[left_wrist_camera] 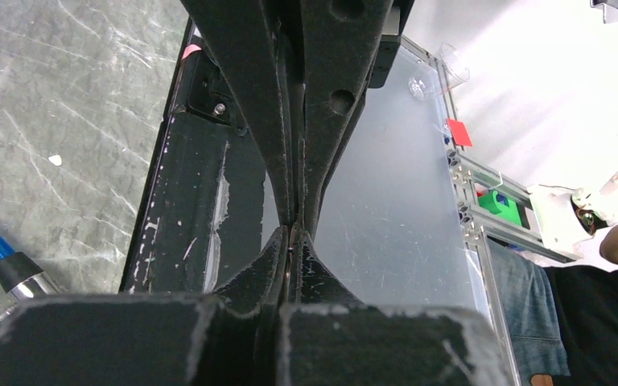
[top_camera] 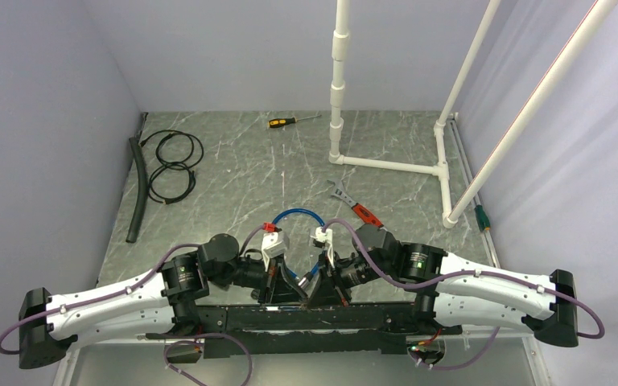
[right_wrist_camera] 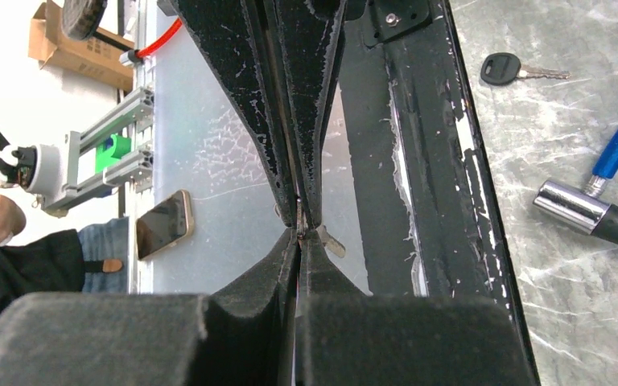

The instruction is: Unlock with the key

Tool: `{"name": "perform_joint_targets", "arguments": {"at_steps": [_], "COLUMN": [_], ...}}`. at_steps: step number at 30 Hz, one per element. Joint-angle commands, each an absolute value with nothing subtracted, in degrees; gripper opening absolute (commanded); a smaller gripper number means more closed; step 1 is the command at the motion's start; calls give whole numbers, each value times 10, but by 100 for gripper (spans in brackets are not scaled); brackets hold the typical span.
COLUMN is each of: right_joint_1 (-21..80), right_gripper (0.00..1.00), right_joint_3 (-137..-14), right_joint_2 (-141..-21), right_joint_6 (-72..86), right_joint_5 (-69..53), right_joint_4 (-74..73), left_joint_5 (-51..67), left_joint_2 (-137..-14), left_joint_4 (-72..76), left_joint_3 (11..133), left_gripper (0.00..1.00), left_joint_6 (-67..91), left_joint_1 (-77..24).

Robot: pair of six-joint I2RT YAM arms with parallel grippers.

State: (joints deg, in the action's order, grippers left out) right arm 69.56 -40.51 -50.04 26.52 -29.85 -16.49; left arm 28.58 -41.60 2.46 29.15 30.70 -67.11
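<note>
The left pincer (left_wrist_camera: 296, 229) is clenched on nothing visible, the right pincer holds a small metal key, and another key (right_wrist_camera: 502, 70) lies free on the counter (top_camera: 233, 169) near the blue cable lock (top_camera: 298, 215), so inserting and turning the held key seem left to do.

Robot arms: two, left arm (top_camera: 121, 293) and right arm (top_camera: 483, 285).
Blue cable lock (top_camera: 298, 215): one.
Keys (right_wrist_camera: 519, 71): two, a black-headed one on the counter and one in the right pincer.
Wrench (top_camera: 352, 203): one.
Yellow-handled screwdriver (top_camera: 286, 121): one.
Green-handled tool (top_camera: 481, 217): one, kind unclear.
Black hose (top_camera: 137, 189): one.
Black cord (top_camera: 173, 165): one, in two loops.
White pipe frame (top_camera: 386, 165): one.
Phone (right_wrist_camera: 161, 223): one.
</note>
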Motion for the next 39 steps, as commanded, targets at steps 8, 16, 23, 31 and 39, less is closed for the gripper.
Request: {"name": "perform_joint_targets", "arguments": {"at_steps": [8,16,23,31,39], "right_joint_1": [693,693,693,693,693], "right_gripper": [68,99,100,98,92], "right_joint_3": [-433,-431,-403,-419,-472], "right_joint_2": [-460,-411,-397,-471,-598], "right_joint_6": [275,403,514,667,757], "right_joint_5": [-171,108,186,286,277], "right_joint_4": [-169,-256,-270,-354,-389], "left_joint_5": [189,102,58,32,-82], "left_joint_2": [-350,-308,-291,-258,-223], "left_joint_4": [-37,-148,-221,-301,-434], "left_joint_3": [290,323,362,409,462], "left_gripper": [0,0,0,0,0], "left_joint_6": [311,313,324,332,371], "left_joint_1": [-673,-673,-673,-673,-673]}}
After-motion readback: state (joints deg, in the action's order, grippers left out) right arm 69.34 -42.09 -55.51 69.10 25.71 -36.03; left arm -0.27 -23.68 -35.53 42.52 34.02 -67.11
